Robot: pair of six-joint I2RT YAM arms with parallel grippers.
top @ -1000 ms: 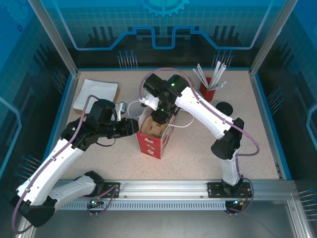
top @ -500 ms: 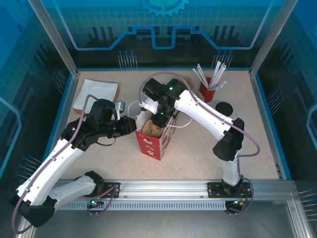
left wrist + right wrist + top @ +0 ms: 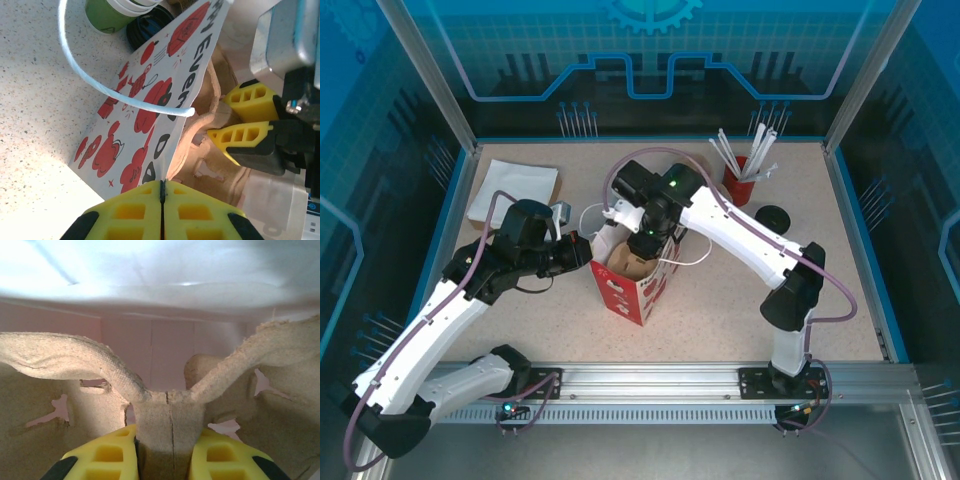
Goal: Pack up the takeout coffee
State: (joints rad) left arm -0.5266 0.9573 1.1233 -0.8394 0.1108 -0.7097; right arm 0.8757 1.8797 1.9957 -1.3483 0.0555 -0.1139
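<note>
Clenching the paper bag by its rim with left jaws; gripping the cardboard carrier inside by its ridge with right jaws.

A robot lab cell: aluminium frame, blue circuit-printed panels, two arms bolted to a rail.

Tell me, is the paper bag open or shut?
Open: the bag gapes around the brown carrier, its rim pinched by the left pincer.
</note>
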